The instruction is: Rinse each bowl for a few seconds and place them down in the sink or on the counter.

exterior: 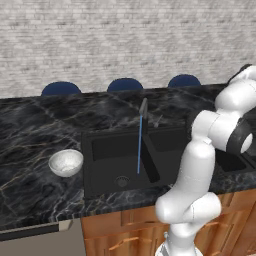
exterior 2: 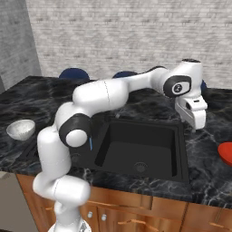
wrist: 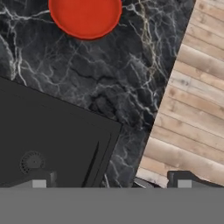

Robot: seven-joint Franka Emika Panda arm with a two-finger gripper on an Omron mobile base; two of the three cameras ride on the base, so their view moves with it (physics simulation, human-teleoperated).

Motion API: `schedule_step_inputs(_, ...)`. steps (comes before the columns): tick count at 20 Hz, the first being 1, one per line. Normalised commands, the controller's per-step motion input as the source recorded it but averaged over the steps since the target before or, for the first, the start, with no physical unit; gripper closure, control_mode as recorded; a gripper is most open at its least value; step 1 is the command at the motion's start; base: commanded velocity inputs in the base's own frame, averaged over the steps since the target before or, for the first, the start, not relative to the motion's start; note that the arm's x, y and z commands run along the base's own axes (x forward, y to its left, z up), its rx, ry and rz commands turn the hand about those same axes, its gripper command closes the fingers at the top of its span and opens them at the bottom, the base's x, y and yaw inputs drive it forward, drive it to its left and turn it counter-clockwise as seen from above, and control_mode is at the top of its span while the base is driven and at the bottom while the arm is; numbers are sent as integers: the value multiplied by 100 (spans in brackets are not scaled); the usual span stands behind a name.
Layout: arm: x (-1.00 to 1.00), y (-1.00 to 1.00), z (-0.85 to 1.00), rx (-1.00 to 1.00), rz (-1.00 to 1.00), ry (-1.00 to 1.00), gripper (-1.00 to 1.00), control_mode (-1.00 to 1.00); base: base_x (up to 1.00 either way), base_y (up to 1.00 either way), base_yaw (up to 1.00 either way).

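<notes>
A small white bowl [exterior: 65,162] [exterior 2: 20,129] with a speckled inside stands upright on the black marble counter [exterior: 30,130] [exterior 2: 204,176], left of the black sink [exterior: 100,145] [exterior 2: 136,136]. A thin blue stream of water [exterior: 140,145] falls from the dark faucet [exterior: 143,107] into the left basin. My gripper [exterior 2: 196,123] [wrist: 111,183] hangs open and empty above the counter at the sink's right edge, far from the white bowl. A red round dish [wrist: 85,17] [exterior 2: 225,154] lies on the counter just beyond it.
The right basin [wrist: 43,127] with its round drain [wrist: 31,162] lies under the hand. The counter's front edge drops to a wooden floor [wrist: 192,109]. Three blue stools [exterior: 125,84] stand behind the counter, before a grey brick wall.
</notes>
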Motion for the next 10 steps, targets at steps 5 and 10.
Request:
schedule_step_inputs(5, 0, -53, -12, 2, -3, 0, -100, -100, 0, 0, 0)
schedule_step_inputs(10, 2, -18, -11, 0, -18, 0, -100, -100, 0, 0, 0)
